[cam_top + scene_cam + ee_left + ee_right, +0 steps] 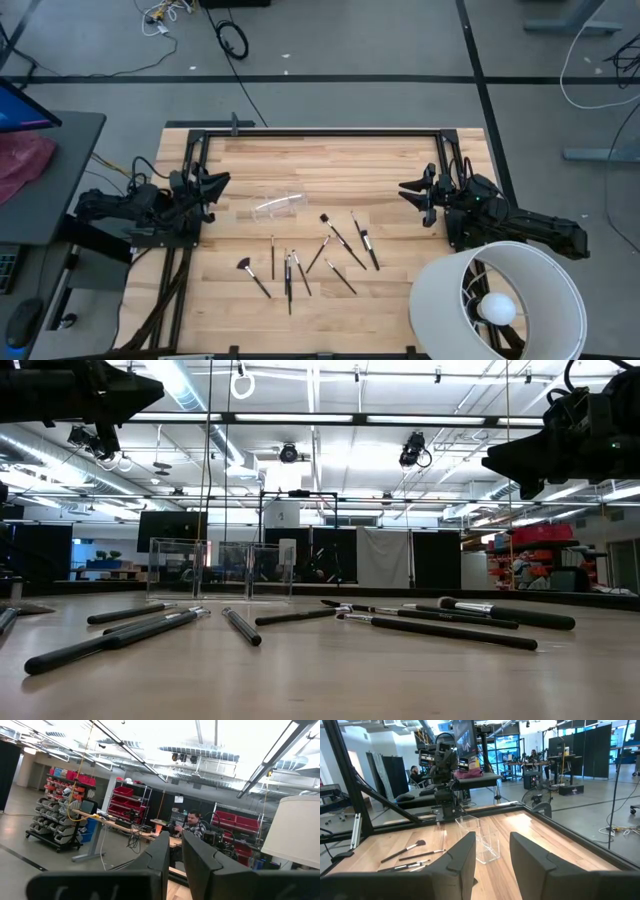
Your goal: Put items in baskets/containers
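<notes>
Ten or so makeup brushes [320, 255] lie scattered on the wooden table [400, 165] in the high view, toward its near middle, with a fan-shaped brush [246, 268] at the left end of the group. The clear container [278, 206] lies just beyond them, apart from every brush. The left gripper [222, 183] hovers at the table's left edge and the right gripper [405, 189] at its right edge, both well clear of the brushes; a white lamp shade [497, 297] sits below the right arm. In the low view the brushes [140, 628] lie flat across the tabletop with the container [220, 568] behind them. In the left wrist view the left gripper [175, 855] has its fingers slightly parted on nothing; a seated person [192, 825] shows in the room. In the right wrist view the right gripper [492, 852] stands spread and empty, facing the container [480, 837] and several brushes [405, 857].
</notes>
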Controlling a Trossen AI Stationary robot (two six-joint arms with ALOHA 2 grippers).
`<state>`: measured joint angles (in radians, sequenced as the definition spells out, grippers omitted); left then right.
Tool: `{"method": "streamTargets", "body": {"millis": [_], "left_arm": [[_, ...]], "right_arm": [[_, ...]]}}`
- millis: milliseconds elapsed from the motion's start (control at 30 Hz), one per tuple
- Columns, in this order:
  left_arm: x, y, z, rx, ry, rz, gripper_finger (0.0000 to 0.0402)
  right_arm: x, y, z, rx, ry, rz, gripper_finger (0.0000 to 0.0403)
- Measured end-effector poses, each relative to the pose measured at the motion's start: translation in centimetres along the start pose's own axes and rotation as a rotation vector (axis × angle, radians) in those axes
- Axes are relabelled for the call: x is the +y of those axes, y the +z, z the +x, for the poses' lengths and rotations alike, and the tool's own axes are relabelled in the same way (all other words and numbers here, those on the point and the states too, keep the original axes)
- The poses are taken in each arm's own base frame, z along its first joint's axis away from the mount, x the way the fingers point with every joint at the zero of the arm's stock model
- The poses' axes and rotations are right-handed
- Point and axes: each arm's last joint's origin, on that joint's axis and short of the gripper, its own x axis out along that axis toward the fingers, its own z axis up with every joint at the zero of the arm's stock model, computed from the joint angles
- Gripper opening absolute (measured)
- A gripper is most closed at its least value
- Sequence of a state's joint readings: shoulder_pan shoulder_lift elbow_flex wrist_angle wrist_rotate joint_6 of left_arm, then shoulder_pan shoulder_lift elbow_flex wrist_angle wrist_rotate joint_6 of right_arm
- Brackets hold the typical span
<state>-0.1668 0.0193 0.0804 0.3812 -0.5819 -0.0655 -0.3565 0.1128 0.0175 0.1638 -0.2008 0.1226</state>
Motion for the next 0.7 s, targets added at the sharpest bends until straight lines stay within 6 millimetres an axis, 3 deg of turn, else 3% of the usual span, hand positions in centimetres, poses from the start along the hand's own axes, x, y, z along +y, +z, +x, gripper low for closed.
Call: {"method": "streamTargets", "body": {"millis": [700], "left_arm": [[-0.02, 0.29, 0.0, -0.026, -0.002, -0.018, 0.0053]], "right_arm": [[0.0, 0.0, 0.0, 0.0, 0.0, 0.0, 0.0125]]}}
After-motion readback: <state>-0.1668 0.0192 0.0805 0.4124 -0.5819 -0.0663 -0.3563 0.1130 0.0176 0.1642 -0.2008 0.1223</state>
